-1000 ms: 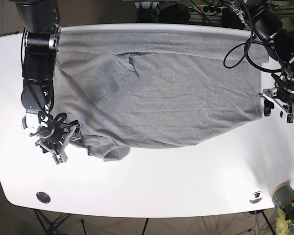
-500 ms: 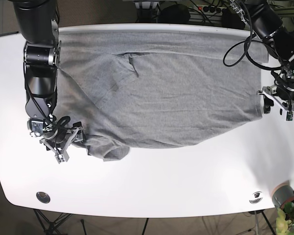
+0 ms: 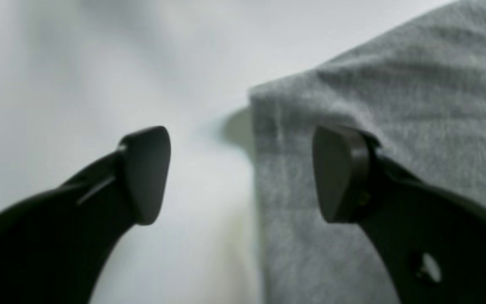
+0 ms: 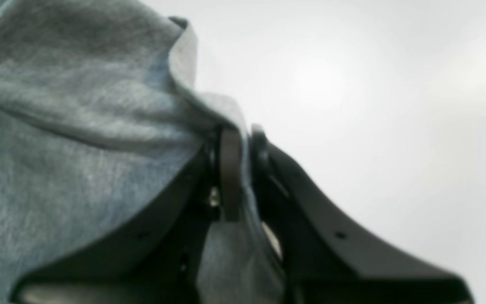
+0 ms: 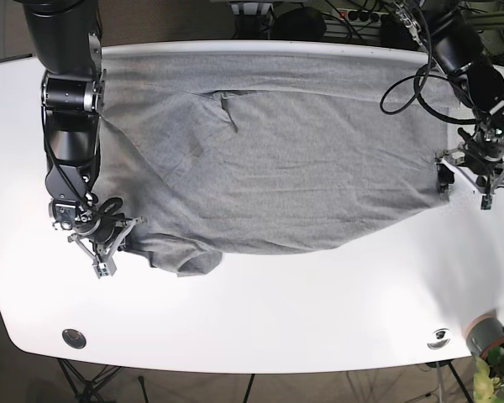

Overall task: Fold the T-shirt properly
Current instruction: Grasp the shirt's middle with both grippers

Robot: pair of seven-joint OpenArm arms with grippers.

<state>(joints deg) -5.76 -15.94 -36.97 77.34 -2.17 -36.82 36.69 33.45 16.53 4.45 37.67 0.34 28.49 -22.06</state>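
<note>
A grey T-shirt (image 5: 277, 151) lies spread over the white table (image 5: 319, 302), bunched at its lower left. My right gripper (image 5: 118, 243), on the base view's left, is shut on a fold of the shirt's lower left edge (image 4: 209, 109); the cloth is pinched between its fingers (image 4: 228, 169). My left gripper (image 5: 464, 189), on the base view's right, is open at the shirt's right corner. In the left wrist view the shirt's edge (image 3: 264, 126) lies between the two open fingers (image 3: 148, 169), with one finger over the cloth and the other over bare table.
A black round fitting (image 5: 73, 337) sits in the table at front left, a metal one (image 5: 439, 337) at front right. A grey pot with a plant (image 5: 491, 340) stands off the front right corner. Cables hang behind the table's far edge.
My right gripper has closed in on the shirt's lower left edge and now pinches it. My left gripper has moved lower at the shirt's right corner.
</note>
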